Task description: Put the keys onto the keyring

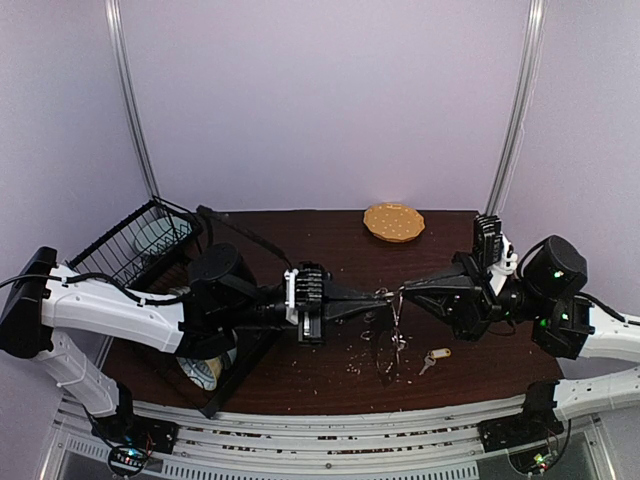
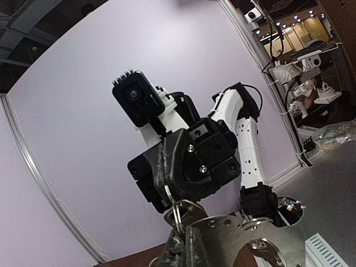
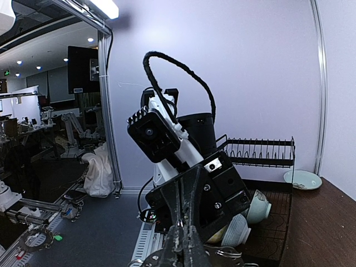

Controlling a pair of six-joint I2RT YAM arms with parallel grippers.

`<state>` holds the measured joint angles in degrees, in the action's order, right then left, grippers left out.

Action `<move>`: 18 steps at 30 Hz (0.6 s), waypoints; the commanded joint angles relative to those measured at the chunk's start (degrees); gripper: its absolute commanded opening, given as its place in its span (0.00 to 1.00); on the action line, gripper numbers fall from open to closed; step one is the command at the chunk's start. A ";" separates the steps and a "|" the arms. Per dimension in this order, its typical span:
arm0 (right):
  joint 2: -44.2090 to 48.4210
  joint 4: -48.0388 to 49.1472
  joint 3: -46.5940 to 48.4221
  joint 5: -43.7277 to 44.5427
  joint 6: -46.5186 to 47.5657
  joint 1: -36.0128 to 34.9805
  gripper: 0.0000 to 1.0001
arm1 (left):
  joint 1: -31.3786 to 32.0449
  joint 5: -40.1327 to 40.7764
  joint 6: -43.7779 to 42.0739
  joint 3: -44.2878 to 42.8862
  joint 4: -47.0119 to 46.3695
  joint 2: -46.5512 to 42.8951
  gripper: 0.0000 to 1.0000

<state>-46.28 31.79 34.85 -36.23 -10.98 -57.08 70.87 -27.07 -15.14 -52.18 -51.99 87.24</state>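
My left gripper and right gripper meet tip to tip above the table's middle. Both are shut on a thin silver wire ring, part of the keyring, whose pale loop hangs from the grip in the air, well above the table. In the left wrist view my left gripper pinches the wire, and a silver key head sits behind it; I cannot see its tag. The right wrist view shows my right gripper closed against the left one. The key with the yellow tag lies on the table, right of the hanging loop.
A round tan dotted disc lies at the back centre. A black dish rack stands at the left, with bowls below the left arm. Small pale crumbs are scattered on the dark table.
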 commanded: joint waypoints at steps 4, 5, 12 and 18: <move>-0.10 1.44 -1.18 1.83 -0.48 0.26 0.00 | 0.23 -1.38 -0.40 -1.99 -2.75 0.30 0.00; -0.16 1.51 -1.12 1.59 -0.60 0.24 0.00 | 0.23 -1.40 -0.48 -2.02 -2.65 0.28 0.00; -0.79 1.86 -0.83 1.26 -0.54 0.26 0.00 | 0.23 -1.40 -0.53 -2.54 -1.87 0.51 0.00; 0.10 1.77 -0.82 2.26 -0.27 0.22 0.00 | 0.19 -1.54 -0.88 -2.28 -1.52 0.36 0.00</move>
<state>-46.85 32.27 34.44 -36.18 -10.94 -57.08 70.83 -27.16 -15.14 -52.29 -51.99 87.24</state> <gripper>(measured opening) 0.016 0.005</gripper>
